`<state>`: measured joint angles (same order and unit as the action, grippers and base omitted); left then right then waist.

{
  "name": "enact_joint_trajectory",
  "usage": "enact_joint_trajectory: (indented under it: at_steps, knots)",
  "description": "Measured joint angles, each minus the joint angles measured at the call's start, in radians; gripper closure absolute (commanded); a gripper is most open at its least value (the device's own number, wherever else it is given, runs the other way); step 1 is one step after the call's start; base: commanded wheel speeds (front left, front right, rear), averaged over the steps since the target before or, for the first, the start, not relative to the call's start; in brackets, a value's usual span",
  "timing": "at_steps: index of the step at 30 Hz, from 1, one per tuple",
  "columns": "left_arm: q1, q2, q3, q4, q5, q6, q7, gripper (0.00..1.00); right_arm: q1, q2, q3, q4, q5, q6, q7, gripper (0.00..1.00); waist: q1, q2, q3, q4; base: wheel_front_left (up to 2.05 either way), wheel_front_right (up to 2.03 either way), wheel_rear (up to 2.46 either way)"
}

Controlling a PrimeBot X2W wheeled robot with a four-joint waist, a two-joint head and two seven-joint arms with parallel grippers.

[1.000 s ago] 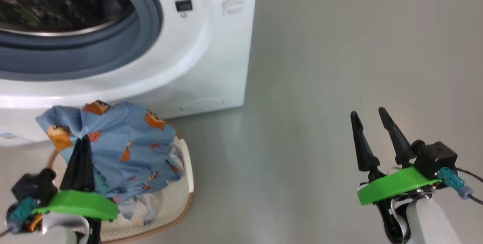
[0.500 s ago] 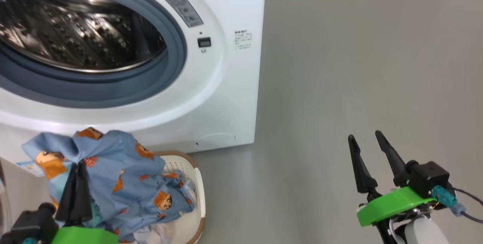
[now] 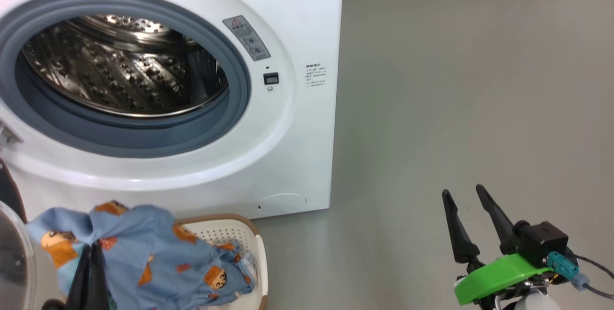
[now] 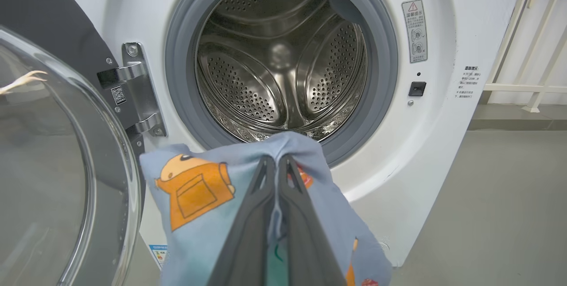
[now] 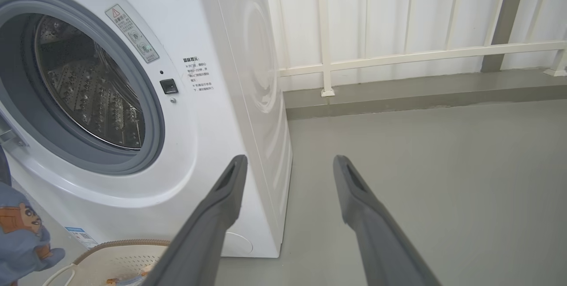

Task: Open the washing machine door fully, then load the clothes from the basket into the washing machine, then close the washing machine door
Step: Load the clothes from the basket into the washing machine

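The clothes (image 3: 144,257) are hanging bunched at the near left and trailing into the basket (image 3: 261,257), just below the open mouth of the washing machine (image 3: 307,22). The left gripper (image 4: 277,160) is clenching a fold of the blue fabric. The washing machine door (image 4: 66,166) is standing open at the left edge. The right gripper (image 3: 461,191) is hovering over the grey floor (image 3: 455,84) at the right, its fingers spread and grasping nothing.

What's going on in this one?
The robot is loading laundry. Its left gripper is shut on a light blue cartoon-print garment, raised over the basket in front of the washing machine. The door stands open and the drum looks empty. The right gripper is open and holds nothing.
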<state>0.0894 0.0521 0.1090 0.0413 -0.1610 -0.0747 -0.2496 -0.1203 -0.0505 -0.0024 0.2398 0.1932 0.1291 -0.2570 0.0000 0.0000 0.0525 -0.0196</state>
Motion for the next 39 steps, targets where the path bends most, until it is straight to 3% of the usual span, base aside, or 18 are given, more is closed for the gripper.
enact_joint_trajectory:
  at_steps: [22,39]
  knots:
    - [0.014,-0.011,-0.002,0.022,-0.017,-0.002,0.000,1.00,0.019,0.000,-0.006,0.003,0.003,0.000,0.000,0.00,0.0000,0.0000,0.001,-0.013,0.00,0.00,0.00]
    - [-0.336,-0.002,0.001,0.112,0.013,-0.021,-0.001,1.00,-0.024,0.000,0.025,-0.012,0.029,0.000,0.000,0.00,0.0000,0.0000,0.138,-0.033,0.00,0.00,0.00]
